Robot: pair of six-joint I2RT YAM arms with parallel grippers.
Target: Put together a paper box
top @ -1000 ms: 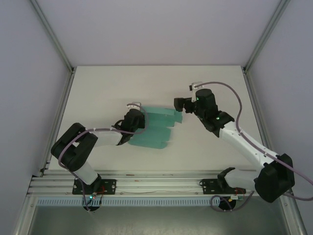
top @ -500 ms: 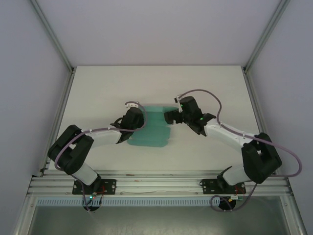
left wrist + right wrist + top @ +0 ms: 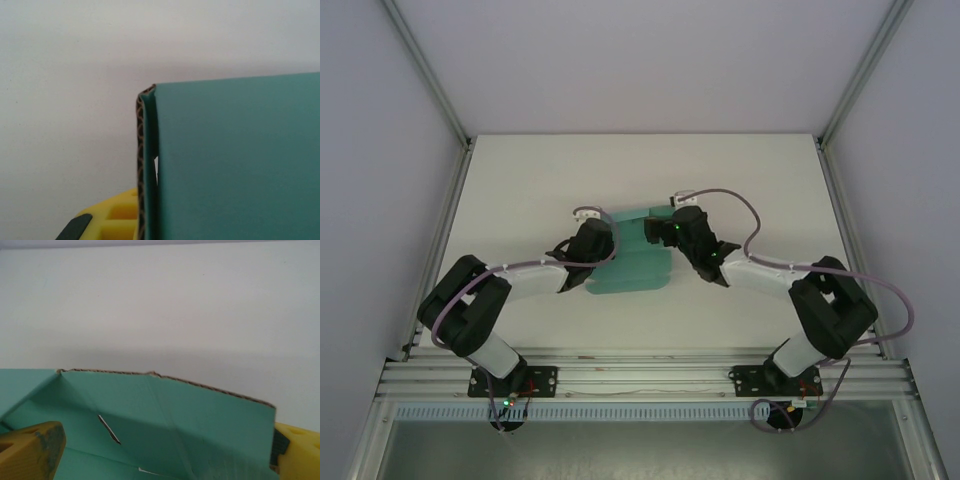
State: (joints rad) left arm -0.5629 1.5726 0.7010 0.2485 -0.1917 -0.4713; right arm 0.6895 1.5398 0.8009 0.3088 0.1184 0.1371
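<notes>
Paper box, a teal card sheet partly folded, is lying on the worktop between both pincers. The left pincer is pinching the edge nearest it, while the right pincer is standing spread astride its upturned rim.

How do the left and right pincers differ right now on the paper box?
The left pincer is shut on the paper box at its left side; the right pincer stands wide open, a flap of card between its fingers. The left pincer reaches in from the left, the right pincer from the right. Both have yellow fingers and meet at the same teal-green card.
</notes>
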